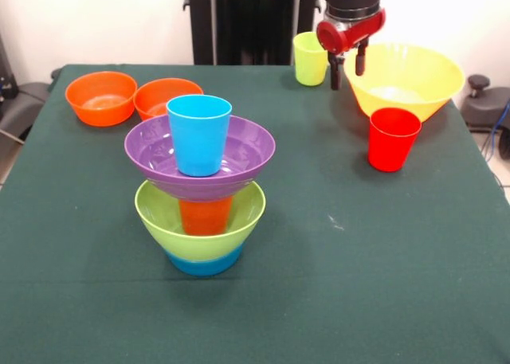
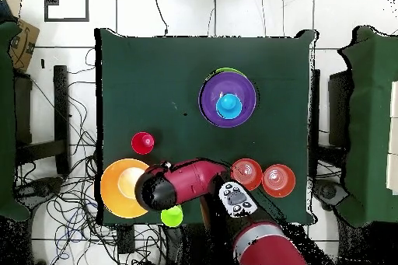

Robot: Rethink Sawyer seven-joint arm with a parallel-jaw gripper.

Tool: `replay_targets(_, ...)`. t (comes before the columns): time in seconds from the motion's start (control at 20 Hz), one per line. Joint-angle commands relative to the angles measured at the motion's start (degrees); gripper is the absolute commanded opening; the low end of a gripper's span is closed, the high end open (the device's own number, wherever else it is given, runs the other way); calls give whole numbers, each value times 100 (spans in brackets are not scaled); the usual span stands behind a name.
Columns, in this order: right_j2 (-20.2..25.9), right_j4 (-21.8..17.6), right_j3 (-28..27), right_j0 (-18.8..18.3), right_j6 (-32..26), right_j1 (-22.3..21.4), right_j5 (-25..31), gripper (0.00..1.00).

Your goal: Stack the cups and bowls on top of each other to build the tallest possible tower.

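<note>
- my pincer (image 1: 348, 68) hung with its two dark fingers apart and empty, at the near rim of the yellow bowl (image 1: 414, 77), between it and the yellow-green cup (image 1: 309, 58)
- the tower (image 1: 200, 190) stood well apart, toward the table's middle: small blue bowl (image 1: 203, 263) lowest, then lime green bowl (image 1: 225, 223), orange cup (image 1: 205, 216) inside it, purple bowl (image 1: 243, 155) on that, light blue cup (image 1: 198, 133) on top
- i judged the step in hand was picking a next piece; the red cup (image 1: 393, 138) stood just in front of the yellow bowl, and two orange bowls (image 1: 101, 98) sat side by side at the far corner
- to do it well i would close on one wall of a rim, lift straight up, and set it down level and centred, since the purple bowl rode on a narrow cup and looked tippy
- from overhead my arm (image 2: 180, 186) covered the pincer and part of the yellow bowl, so which piece the fingers were lined up with was hard to tell
- the orange cup's rim and how the purple bowl seated on it were hidden
</note>
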Motion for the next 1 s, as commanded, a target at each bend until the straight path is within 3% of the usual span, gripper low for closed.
replay_targets(0.05,-225,-153,-215,143,893,244,-468,100)
replay_targets(0.4,-548,-287,-390,286,817,824,-562,100)
replay_targets(0.55,-739,-364,-458,381,849,1162,-884,100)
replay_targets(1.0,-913,-317,-441,487,812,1342,-1220,100)
